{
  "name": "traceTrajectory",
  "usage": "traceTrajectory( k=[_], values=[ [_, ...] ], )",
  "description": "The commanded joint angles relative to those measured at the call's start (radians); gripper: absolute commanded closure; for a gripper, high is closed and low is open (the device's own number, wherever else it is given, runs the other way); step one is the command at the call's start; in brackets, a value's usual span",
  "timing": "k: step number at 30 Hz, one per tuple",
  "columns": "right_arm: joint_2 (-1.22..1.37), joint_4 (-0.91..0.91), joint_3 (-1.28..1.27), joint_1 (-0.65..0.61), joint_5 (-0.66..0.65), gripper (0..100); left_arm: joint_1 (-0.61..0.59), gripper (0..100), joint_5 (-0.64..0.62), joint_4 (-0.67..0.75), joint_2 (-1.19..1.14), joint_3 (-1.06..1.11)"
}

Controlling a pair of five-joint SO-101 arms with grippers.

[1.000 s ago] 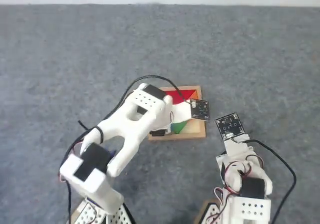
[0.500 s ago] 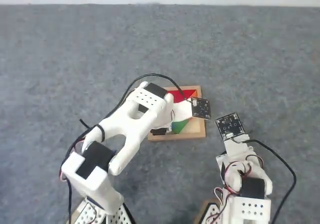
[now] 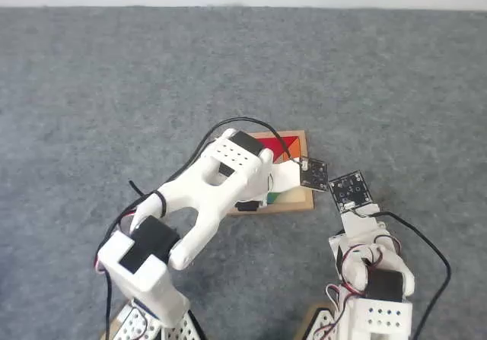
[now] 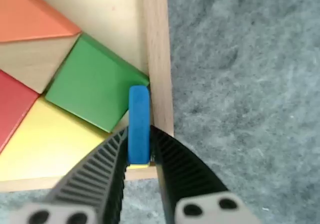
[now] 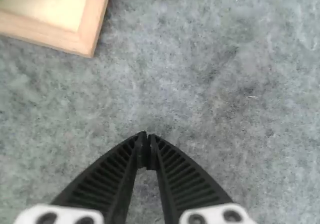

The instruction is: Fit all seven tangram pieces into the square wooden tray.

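Holding tool: the left tool (image 4: 139,136) is clenched on the blue piece (image 4: 139,114), with one ribbed finger pressed to each flat face.
Blue piece: it is thin and stands on edge inside the square wooden tray (image 4: 159,43), running along the inner face of one wall. Its far end is just beside a corner of the green piece (image 4: 92,86).
Flat pieces: the green piece, orange piece (image 4: 30,13), red piece (image 4: 12,108) and yellow piece (image 4: 50,144) lie flat on the tray floor. Green meets yellow along one edge, and red meets yellow along another.
Tray floor: bare pale wood shows between the orange piece and the wall.
Tray position: it rests on the grey felted worktop (image 4: 250,83). In the high view the left arm (image 3: 213,188) leans over it, leaving its near rim (image 3: 293,203) exposed.
Right tool: the right tool (image 5: 146,139) is pinched together on nothing, over bare worktop, with a tray corner (image 5: 80,41) ahead of it.
Right arm: the right arm (image 3: 365,271) stands at the near right of the worktop, apart from the tray.
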State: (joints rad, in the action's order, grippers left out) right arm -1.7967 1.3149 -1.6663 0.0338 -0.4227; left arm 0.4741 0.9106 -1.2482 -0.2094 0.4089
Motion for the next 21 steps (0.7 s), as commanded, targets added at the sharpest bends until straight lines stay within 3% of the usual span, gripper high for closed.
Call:
traceTrajectory(
  k=[1, 10, 21],
  values=[
    [-0.016, 0.001, -0.017, -0.004, -0.008, 99.1, 0.012, 99, -0.017, -0.049, 0.002, -0.010],
    [-0.016, 0.001, -0.017, -0.004, -0.008, 99.1, 0.011, 89, -0.051, -0.049, 0.106, 0.013],
    [-0.016, 0.001, -0.017, -0.004, -0.008, 99.1, -0.066, 89, -0.052, 0.009, 0.175, 0.051]
  ],
)
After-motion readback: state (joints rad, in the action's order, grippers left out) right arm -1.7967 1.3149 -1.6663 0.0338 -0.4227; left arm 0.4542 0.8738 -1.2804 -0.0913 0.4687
